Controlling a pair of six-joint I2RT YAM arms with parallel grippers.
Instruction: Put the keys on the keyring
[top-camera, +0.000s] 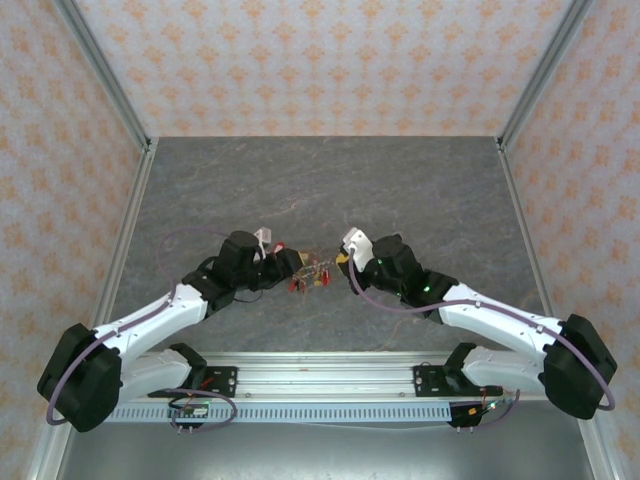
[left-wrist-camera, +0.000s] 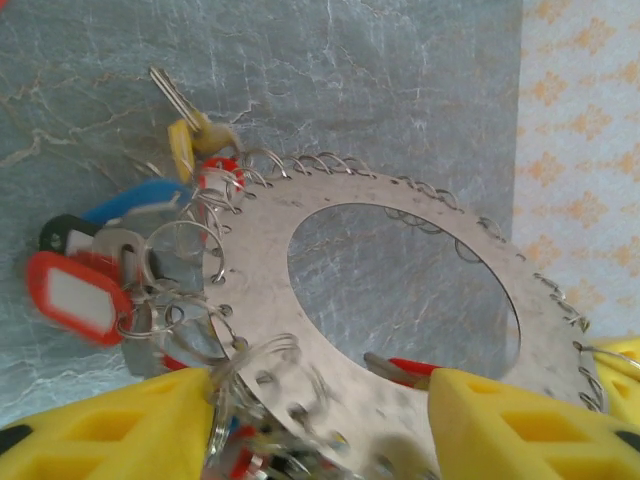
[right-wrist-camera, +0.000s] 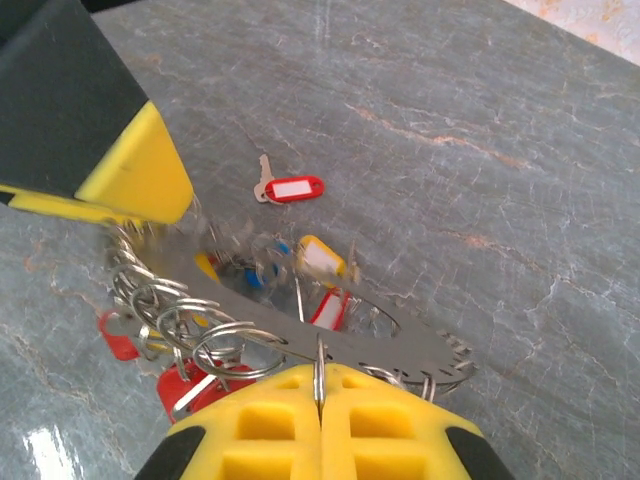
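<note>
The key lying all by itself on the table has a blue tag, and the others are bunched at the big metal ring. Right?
Not quite. The lone key on the table has a red tag, not blue; the right wrist view shows it. The other keys are bunched at the keyring.

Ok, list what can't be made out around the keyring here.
Top external: the keys are too small to count.
Left wrist: the lower rim of the keyring is blurred, and the left gripper covers its edge.
Right wrist: the right gripper hides part of the small ring it clamps; the far end is blurred.
</note>
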